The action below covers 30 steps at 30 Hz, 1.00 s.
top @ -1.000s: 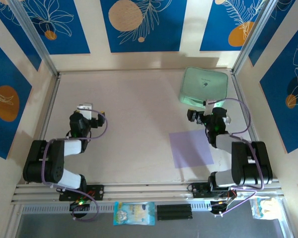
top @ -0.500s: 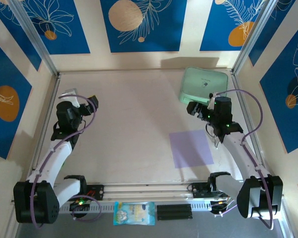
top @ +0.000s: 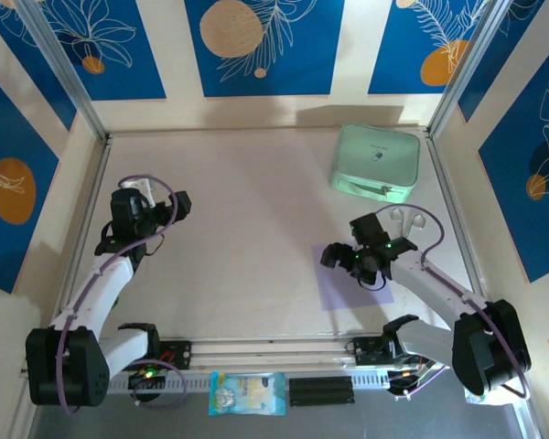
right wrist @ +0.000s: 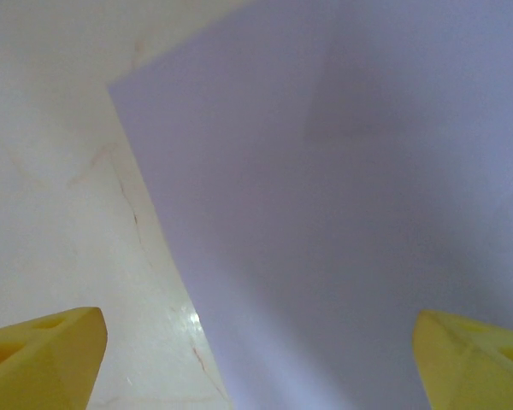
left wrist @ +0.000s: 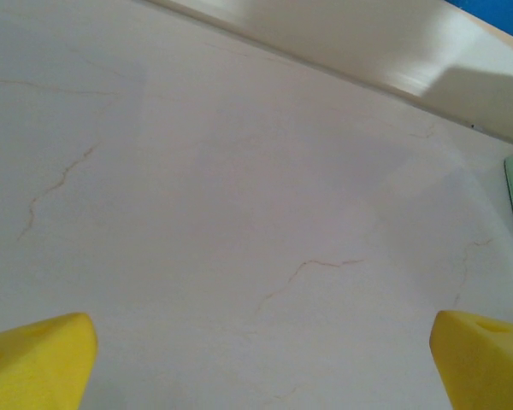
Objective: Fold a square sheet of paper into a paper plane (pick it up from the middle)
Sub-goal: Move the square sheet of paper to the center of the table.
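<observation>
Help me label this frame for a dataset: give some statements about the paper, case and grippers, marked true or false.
1. The sheet of paper lies flat and unfolded on the table. True.
2. The right gripper is shut on the sheet. False: the right gripper hangs open over it, holding nothing.
3. The left gripper is open over bare table. True.
4. The mint-green case rests on the sheet. False: the mint-green case sits apart, farther back.

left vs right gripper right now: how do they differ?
The right gripper hovers over an edge of the sheet of paper; the left gripper hovers over bare table, far from it. The right gripper is nearer the mint-green case than the left gripper. Both are open, empty, with yellow fingertips.
</observation>
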{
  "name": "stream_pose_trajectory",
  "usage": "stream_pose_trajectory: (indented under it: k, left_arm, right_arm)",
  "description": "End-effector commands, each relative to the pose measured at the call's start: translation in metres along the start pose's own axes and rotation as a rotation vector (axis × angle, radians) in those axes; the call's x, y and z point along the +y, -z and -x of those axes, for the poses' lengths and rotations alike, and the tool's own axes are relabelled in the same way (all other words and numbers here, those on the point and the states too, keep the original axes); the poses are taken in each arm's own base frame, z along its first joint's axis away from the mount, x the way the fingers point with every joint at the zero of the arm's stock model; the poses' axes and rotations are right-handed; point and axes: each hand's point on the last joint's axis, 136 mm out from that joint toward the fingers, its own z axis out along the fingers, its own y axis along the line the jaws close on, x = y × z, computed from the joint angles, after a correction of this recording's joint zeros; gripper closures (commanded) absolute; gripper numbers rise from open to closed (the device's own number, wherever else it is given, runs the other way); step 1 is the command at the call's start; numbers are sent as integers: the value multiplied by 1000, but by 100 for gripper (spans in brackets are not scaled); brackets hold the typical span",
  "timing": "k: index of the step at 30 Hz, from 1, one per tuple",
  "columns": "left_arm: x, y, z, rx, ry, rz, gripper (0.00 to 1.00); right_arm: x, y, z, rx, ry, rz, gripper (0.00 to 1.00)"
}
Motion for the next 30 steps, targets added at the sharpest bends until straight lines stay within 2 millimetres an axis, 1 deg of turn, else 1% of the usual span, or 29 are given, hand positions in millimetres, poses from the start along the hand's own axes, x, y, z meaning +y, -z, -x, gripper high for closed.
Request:
stream_pose_trajectory:
  k: [1,5,8,13,18,20,22,26,30]
  left_arm:
    - [-12,3,11,-15,4,-46,1]
    - [-13,1,9,-12,6,-54,0]
    - [-14,-1,7,-4,9,-66,0]
    - [-14,-2,6,13,8,-65,1]
    - [-13,-3,4,17,10,-57,1]
    - [-11,-3,4,19,14,-45,1]
    - [-9,-4,5,20,18,-36,1]
    - [-9,-5,5,25,25,-34,1]
    - [-10,-5,5,37,38,-31,0]
  right_arm:
    - [-1,-8,-26,91,-49,-24,8]
    - [-2,-14,-40,125,-45,-49,8]
    - [2,-20,-44,137,-42,-42,8]
    - [7,-28,-42,136,-20,-84,8]
    - [21,-41,-38,141,-26,-88,8]
    - [36,-48,-32,137,-28,-62,9]
    - [54,-55,-21,122,-16,-36,9]
    - [100,-71,1,111,-16,-11,9]
    - [148,-91,9,111,-18,4,11]
